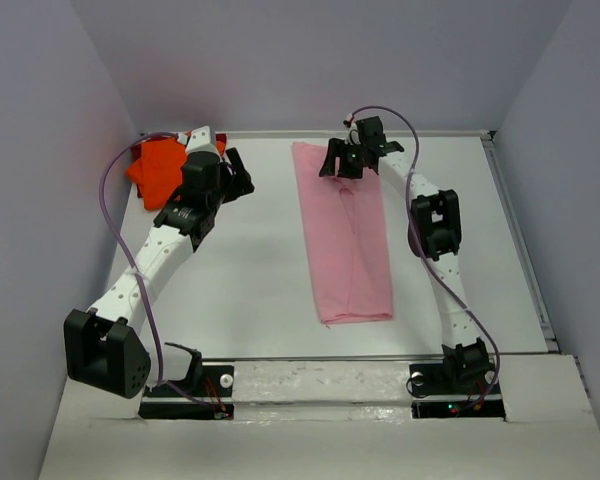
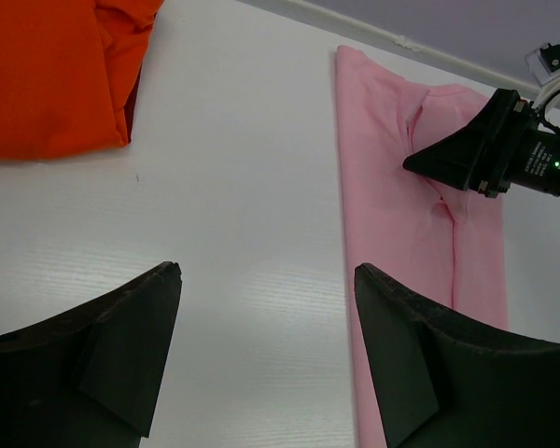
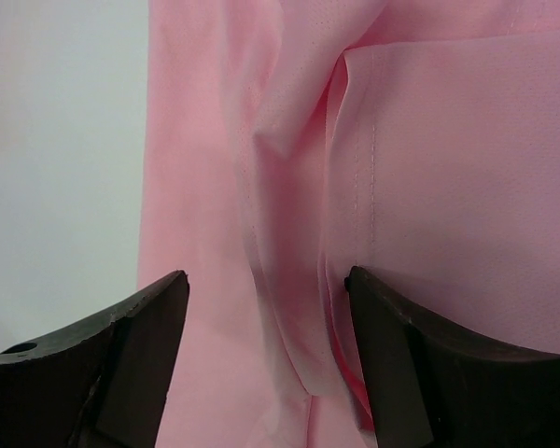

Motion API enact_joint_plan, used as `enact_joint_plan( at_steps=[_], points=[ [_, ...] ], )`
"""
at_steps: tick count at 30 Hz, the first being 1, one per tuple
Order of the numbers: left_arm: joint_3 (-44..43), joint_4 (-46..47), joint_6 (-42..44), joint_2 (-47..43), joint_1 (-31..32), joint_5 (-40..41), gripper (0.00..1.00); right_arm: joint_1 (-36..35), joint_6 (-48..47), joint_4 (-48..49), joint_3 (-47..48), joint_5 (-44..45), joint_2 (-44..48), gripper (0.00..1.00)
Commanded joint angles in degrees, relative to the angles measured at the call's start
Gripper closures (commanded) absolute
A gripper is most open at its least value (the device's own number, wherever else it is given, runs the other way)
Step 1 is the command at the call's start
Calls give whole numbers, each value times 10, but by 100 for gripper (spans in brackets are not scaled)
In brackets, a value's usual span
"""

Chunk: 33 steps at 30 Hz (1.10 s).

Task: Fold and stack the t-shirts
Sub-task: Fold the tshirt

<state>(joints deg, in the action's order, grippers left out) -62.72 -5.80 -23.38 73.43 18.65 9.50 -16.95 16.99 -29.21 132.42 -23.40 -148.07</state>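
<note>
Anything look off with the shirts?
The light pink cloth t-shirt is puckered into a raised ridge at its far end, under the open right gripper, rather than lying flat. Nothing else stands out.

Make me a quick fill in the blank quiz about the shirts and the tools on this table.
1. The long folded shirt is ___.
2. The orange shirt lies at the far ___ corner.
3. The right tool, above the long folded shirt, has its jaws ___.
Missing words: pink, left, open.
</note>
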Motion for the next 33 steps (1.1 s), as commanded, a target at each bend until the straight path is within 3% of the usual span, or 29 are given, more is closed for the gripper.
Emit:
enact_joint_plan(
  at_steps=[1,5,14,18,22,33],
  points=[
    [-13,13,5,0,-1,-1,16,-3,4,-25,59,-25,-55,25],
    [-13,13,5,2,-1,-7,16,-3,11,-7,113,-38,-78,23],
    [-14,13,6,3,-2,-8,16,-3,3,23,108,-6,-64,23],
    [-7,24,6,5,-5,-4,16,-3,-5,36,107,-37,-26,22],
    [-13,15,9,17,-8,-5,16,-3,-13,40,72,-60,85,22],
    [-17,14,3,29,-15,-42,16,-99,-191,79,-343,89,451,23]
  ],
)
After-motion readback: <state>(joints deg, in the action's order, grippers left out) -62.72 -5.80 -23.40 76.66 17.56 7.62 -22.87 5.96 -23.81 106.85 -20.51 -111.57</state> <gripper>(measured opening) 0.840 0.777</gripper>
